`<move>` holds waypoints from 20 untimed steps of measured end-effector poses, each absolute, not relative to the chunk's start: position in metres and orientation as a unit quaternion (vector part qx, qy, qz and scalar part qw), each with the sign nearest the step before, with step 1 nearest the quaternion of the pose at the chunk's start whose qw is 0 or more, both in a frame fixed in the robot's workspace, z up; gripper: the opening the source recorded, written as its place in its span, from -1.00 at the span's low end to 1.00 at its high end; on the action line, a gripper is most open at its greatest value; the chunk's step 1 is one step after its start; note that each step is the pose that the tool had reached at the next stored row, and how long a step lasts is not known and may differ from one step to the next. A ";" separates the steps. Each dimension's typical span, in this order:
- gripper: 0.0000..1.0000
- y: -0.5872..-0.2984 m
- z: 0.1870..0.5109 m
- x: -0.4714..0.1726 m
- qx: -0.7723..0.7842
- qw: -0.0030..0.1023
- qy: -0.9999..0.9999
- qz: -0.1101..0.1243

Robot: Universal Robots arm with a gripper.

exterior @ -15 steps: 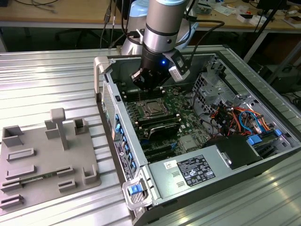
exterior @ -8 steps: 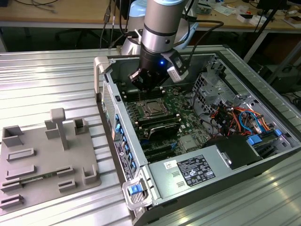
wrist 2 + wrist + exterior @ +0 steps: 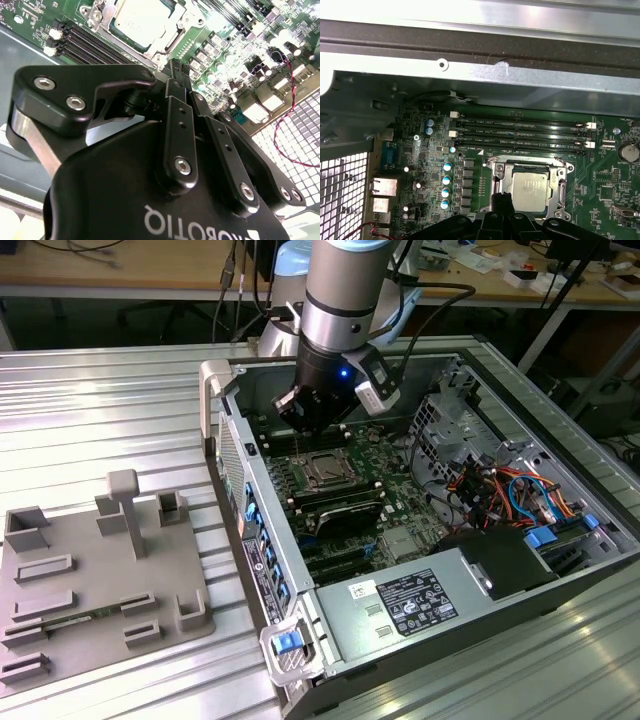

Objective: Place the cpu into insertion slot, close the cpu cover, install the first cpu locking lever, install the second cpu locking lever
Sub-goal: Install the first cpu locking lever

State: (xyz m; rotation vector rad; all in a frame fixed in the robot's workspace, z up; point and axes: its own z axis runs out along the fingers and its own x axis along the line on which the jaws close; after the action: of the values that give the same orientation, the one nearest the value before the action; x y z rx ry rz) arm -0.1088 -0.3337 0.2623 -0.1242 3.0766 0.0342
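Firstly, in the exterior view the pincer (image 3: pixel 308 418) hangs over the far edge of the motherboard (image 3: pixel 395 490). In the second wrist view its fingers (image 3: pixel 175 75) are pressed together, empty. In the first wrist view the cpu (image 3: pixel 532 192) sits in the insertion slot (image 3: pixel 530 169), framed by the cpu cover (image 3: pixel 498 177).

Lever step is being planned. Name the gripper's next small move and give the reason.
Probably ease the gripper down toward the edge of the cpu cover that it hovers beside. The cpu is seated and the cover lies flat around it, so locking seems to be what remains. Whether anything is latched, I cannot tell.
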 end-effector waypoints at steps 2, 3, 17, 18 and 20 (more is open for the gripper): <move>-0.78 -0.334 0.262 -0.109 -0.040 0.031 0.999 0.011; -0.78 -0.334 0.262 -0.109 -0.040 0.031 0.999 0.011; -0.78 -0.336 0.262 -0.128 -0.040 0.031 0.999 0.011; -0.78 -0.336 0.262 -0.128 -0.040 0.031 0.999 0.011; -0.78 -0.336 0.262 -0.128 -0.040 0.031 0.999 0.011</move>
State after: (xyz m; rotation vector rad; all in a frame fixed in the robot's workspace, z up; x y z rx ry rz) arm -0.1284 -0.3357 0.2623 -0.1242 3.0765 0.0342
